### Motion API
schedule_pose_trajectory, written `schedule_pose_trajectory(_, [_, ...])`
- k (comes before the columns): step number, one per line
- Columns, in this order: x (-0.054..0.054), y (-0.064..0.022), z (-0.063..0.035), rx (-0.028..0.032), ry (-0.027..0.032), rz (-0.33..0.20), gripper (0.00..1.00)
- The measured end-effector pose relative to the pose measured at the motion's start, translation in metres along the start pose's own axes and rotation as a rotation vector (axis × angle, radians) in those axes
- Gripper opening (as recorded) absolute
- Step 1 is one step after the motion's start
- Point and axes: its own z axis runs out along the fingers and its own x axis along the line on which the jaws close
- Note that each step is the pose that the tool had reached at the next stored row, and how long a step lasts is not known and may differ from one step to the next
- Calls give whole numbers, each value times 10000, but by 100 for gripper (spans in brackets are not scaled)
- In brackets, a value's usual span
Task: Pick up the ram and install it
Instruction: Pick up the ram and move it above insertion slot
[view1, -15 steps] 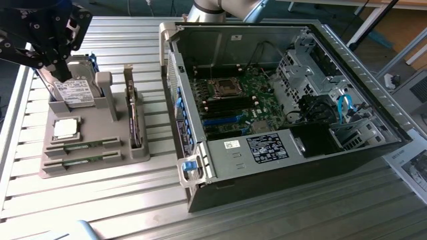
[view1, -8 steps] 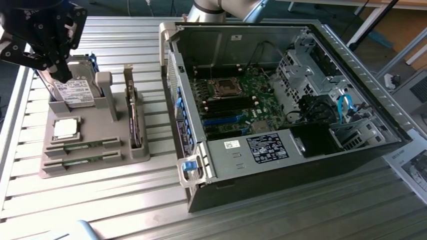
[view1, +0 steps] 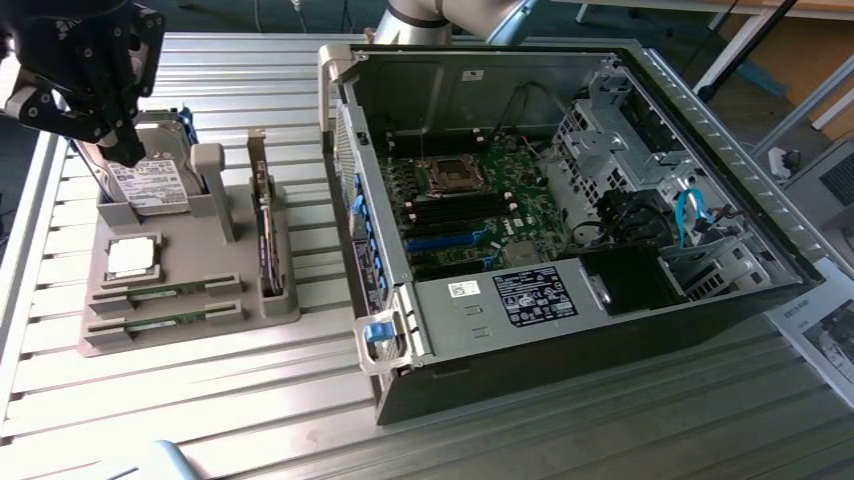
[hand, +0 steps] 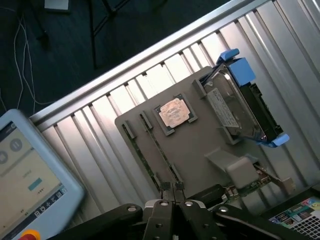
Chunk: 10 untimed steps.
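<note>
— Ram (view1: 170, 292): where does it sit?
— In the grey holder (view1: 200, 262) on the desk (view1: 200, 420), two sticks in slots; at six o'clock from the fingers (view1: 130, 152) in the exterior view, well apart; fingers pressed together, gripping nothing, above the hard drive (view1: 154, 185).

- We see one ram stick (view1: 171, 292), long, thin and green, standing on its edge in a slot of the grey holder (view1: 200, 338) on the counter (view1: 307, 400).
- A second ram stick (view1: 167, 322) stands on edge in the next slot, parallel to the first, near it but apart.
- Both sit level.
</note>
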Motion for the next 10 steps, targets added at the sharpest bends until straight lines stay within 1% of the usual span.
schedule_pose_trajectory(3, [0, 0, 0, 18, 14, -450, 10])
schedule_pose_trajectory(5, [0, 0, 0, 37, 28, -906, 10])
schedule_pose_trajectory(10, [0, 0, 0, 72, 52, -1734, 10])
